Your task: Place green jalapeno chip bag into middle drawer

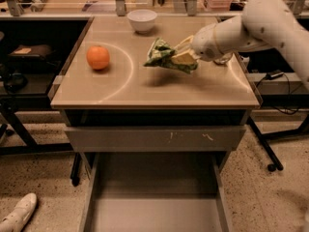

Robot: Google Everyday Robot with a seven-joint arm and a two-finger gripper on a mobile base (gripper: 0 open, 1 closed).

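Observation:
The green jalapeno chip bag (pixel 163 55) is crumpled and held a little above the tan tabletop (pixel 154 88), right of centre. My gripper (pixel 185 57) reaches in from the right on a white arm and is shut on the bag's right end. The middle drawer (pixel 154 204) is pulled open below the table's front, with a plain grey floor showing and nothing in it.
An orange (pixel 98 57) sits on the left of the tabletop. A white bowl (pixel 142 19) stands at the back. A shut grey drawer front with pale scratch marks (pixel 154 138) is above the open drawer. Dark table frames stand left and right.

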